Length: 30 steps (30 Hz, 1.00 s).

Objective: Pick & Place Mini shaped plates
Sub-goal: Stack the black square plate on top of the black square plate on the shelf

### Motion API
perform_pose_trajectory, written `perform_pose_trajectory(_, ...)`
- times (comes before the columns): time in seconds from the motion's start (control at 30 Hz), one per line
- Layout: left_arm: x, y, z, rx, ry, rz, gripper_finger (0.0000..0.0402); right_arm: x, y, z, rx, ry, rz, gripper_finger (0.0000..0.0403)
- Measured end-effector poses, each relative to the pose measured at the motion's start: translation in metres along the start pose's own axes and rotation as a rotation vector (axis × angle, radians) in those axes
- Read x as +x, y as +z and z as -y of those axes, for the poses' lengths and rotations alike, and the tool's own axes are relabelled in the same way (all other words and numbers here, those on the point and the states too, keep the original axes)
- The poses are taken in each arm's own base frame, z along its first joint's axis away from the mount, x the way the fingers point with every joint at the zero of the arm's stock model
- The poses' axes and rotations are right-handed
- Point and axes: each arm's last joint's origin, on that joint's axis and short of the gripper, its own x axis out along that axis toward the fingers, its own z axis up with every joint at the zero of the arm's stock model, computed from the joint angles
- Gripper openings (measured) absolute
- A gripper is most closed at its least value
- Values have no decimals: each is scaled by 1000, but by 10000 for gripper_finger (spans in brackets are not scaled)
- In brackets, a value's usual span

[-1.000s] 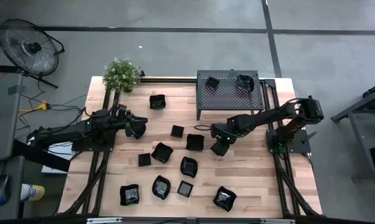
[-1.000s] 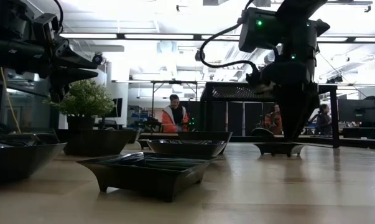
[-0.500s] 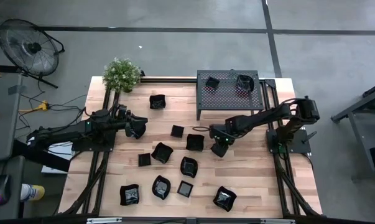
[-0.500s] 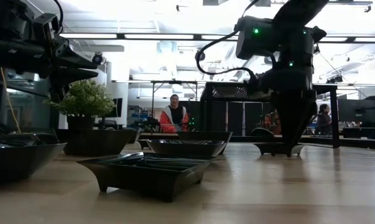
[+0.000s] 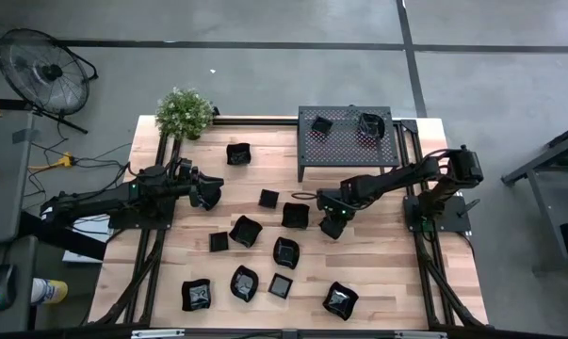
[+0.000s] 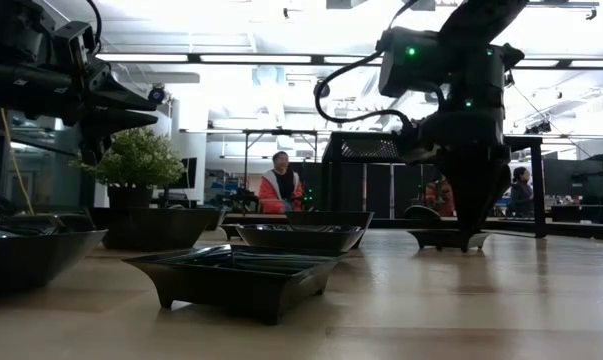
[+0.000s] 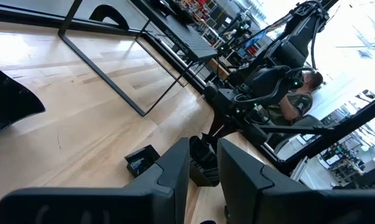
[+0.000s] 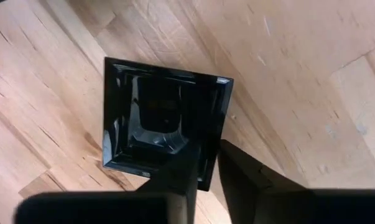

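Right wrist view: right gripper (image 8: 203, 165) is down over a square mini plate (image 8: 159, 118) on the wooden table (image 8: 287, 74), fingers narrowed onto one rim, one finger (image 8: 175, 171) inside the dish and the other outside its edge. High view puts this right gripper (image 5: 331, 226) mid-table, just in front of the perforated rack (image 5: 345, 141), which carries two dishes. Other mini plates (image 5: 255, 254) lie scattered over the front half of the table. Left gripper (image 5: 206, 194) hovers at the left side, fingers narrow and holding nothing.
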Motion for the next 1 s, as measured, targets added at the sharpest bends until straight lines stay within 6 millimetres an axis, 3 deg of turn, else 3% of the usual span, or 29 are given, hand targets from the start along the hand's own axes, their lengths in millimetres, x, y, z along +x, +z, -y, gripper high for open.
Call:
perform_pose_trajectory(0.2, 0, 0, 0, 0, 0, 0, 81, 0, 0, -1, 1, 18, -12, 7)
perform_pose_trajectory(0.43, 0, 0, 0, 0, 0, 0, 81, -7, -1, -2, 10, 60, -12, 3)
perform_pose_trajectory(1.0, 0, 0, 0, 0, 0, 0, 81, -102, -21, 2, 136, 287, 276, 0)
